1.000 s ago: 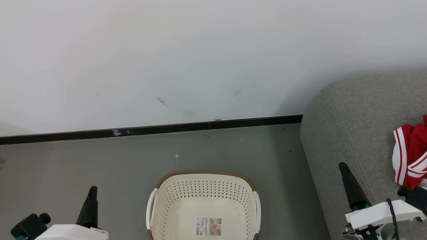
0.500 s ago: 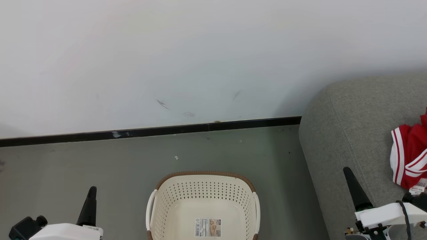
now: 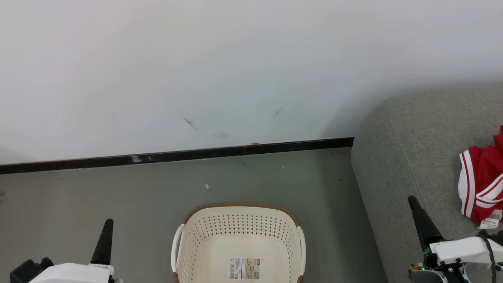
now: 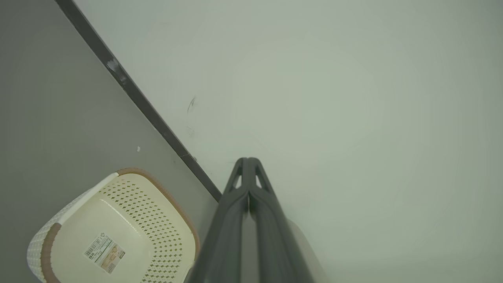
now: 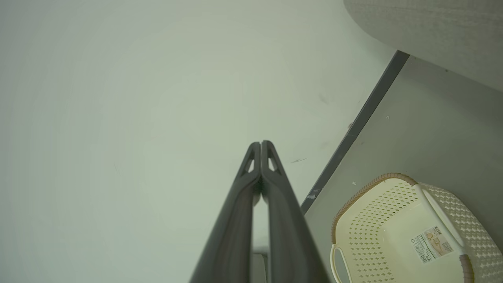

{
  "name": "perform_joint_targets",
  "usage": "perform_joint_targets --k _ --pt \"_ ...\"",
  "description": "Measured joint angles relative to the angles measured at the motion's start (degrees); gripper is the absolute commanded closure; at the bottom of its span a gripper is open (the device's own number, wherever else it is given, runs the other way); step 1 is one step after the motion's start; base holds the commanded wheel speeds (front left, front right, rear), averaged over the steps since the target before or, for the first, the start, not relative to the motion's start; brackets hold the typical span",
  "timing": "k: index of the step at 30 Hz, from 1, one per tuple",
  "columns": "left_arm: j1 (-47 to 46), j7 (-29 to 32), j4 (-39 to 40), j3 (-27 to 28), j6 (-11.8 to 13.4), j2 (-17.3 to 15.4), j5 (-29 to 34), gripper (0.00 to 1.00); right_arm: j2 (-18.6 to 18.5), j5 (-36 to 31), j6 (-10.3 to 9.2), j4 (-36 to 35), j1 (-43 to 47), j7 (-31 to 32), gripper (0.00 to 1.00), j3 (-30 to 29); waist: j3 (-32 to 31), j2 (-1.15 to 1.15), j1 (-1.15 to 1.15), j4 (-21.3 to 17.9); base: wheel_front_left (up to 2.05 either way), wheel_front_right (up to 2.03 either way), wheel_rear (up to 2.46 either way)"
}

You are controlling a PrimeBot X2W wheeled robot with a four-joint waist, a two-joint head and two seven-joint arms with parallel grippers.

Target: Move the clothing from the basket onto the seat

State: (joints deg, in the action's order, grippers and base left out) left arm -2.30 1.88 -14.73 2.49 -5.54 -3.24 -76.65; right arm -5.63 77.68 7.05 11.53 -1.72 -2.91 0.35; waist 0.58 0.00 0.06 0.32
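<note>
Status at this moment: the clothing (image 3: 480, 184) lay crumpled on the seat (image 3: 408, 157), at the right edge of the head view, with a small white tag (image 3: 488, 223) at the near end of the heap. The basket (image 3: 239, 205) stood upright on the grey floor (image 3: 118, 188), near the seat's left side but apart from it. A label sticker (image 3: 244, 268) showed on its bottom.

The left gripper (image 3: 107, 224) sat at the lower left of the head view, over the floor and apart from the basket. Its fingers were pressed together tip to tip (the left wrist view showed no gap between them) and gripped nothing.

The right gripper (image 3: 412, 199) sat over the seat, near the clothing but clear of it. Its fingers were likewise closed against each other with nothing between them.

A black skirting strip (image 3: 177, 153) ran along the foot of the white wall (image 3: 235, 59) behind the basket.
</note>
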Motion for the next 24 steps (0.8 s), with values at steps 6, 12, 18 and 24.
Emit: perform_joint_targets --k 6,12,18,24 --pt "-0.76 0.92 -0.15 0.56 -0.20 0.26 -3.15 1.00 -0.08 4.00 0.00 0.49 -0.01 1.13 1.00 -0.38 -0.06 0.00 -0.01 -0.07 0.00 0.00 0.00" --pt "-0.79 2.20 -0.41 1.01 -0.67 0.73 -7.00 1.00 -0.19 8.75 0.00 1.42 -0.08 1.92 1.00 -0.96 -0.18 0.00 -0.02 -0.15 0.00 0.00 0.00" --pt "-0.88 3.28 -0.67 1.75 -1.13 0.99 -11.40 1.00 -0.26 14.45 0.00 2.27 -0.61 3.05 1.00 -1.41 -0.33 0.00 -0.03 -0.25 0.00 0.00 0.00" --pt "-1.17 4.60 -0.87 2.33 -1.25 1.25 -14.84 1.00 -0.40 18.78 0.00 2.86 -1.20 4.00 1.00 -1.71 -0.43 0.00 -0.03 -0.31 0.00 0.00 0.00"
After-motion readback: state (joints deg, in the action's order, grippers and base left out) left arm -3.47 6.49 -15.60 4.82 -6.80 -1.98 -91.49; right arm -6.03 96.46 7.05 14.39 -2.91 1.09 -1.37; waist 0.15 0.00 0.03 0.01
